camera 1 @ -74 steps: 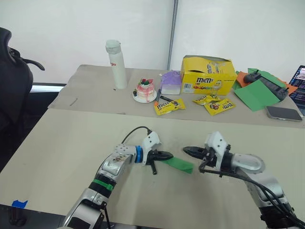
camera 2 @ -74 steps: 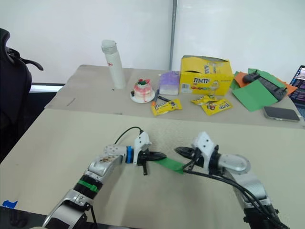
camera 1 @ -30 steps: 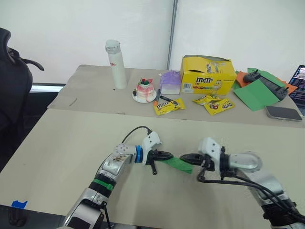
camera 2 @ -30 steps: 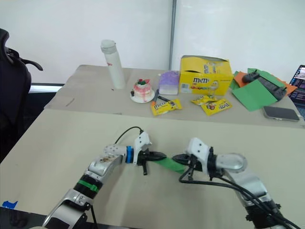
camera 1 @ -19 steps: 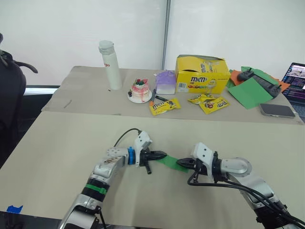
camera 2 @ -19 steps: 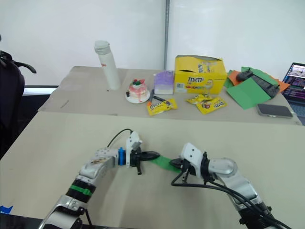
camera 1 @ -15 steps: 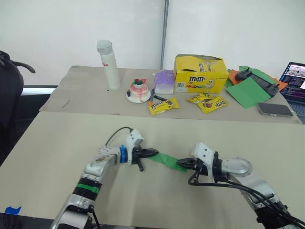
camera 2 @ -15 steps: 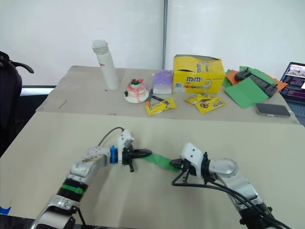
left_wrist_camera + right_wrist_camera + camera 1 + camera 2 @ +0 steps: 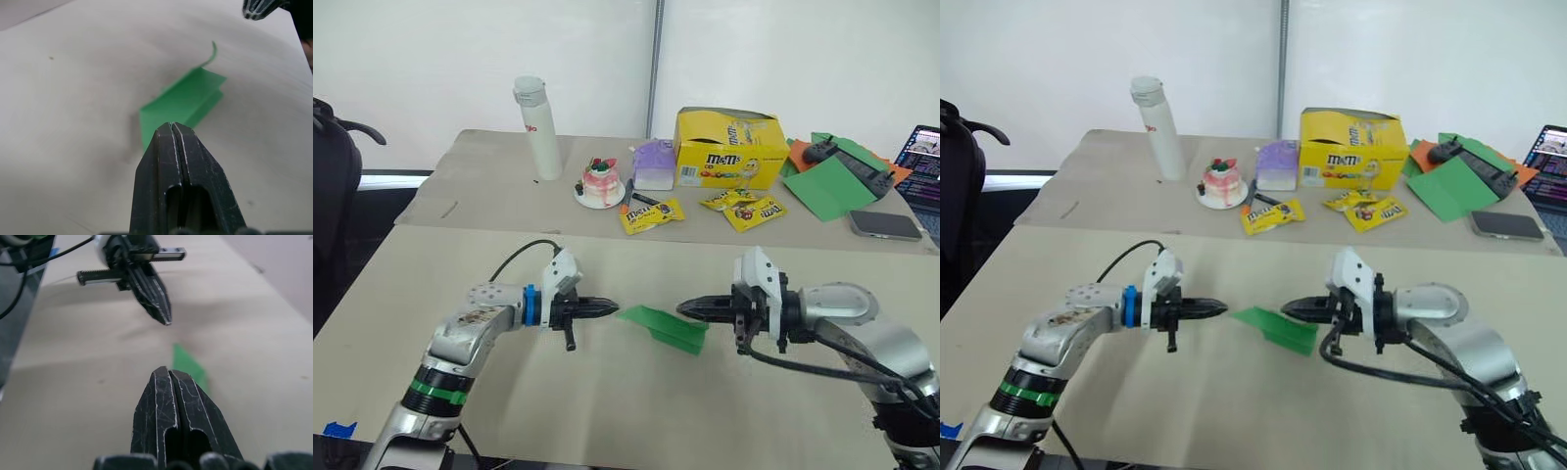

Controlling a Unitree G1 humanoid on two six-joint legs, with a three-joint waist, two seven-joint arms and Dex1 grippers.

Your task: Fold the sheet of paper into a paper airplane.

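Lifting off is what has just happened: half a second ago both my shut grippers were pressing on the ends of the paper airplane (image 9: 663, 328), and now it lies free on the tan table (image 9: 607, 411), a narrow green wedge with layered flaps, its point toward my left side. My left gripper (image 9: 610, 306) has pulled back and hovers just beside the pointed end, fingers pressed together on nothing, which the left wrist view confirms with the paper lying clear beyond the closed tips. My right gripper (image 9: 685, 309) has also lifted off and hangs just above the blunt end, its fingers shut and empty too. I read this as the folding being still under way: the paper's folds stand partly open, and one flap curls upward at the far end in the left wrist view, so another press along that crease may be worth doing.

Farther back, a second table (image 9: 489, 186) carries a white bottle (image 9: 533, 127), a small cake (image 9: 600, 184), a yellow candy box (image 9: 729, 149), several candy packets (image 9: 651, 215), flat green and orange paper (image 9: 827, 186), a phone (image 9: 883, 224) and a laptop's edge (image 9: 922, 162). White wall behind; a dark chair (image 9: 333, 186) stands at my left.
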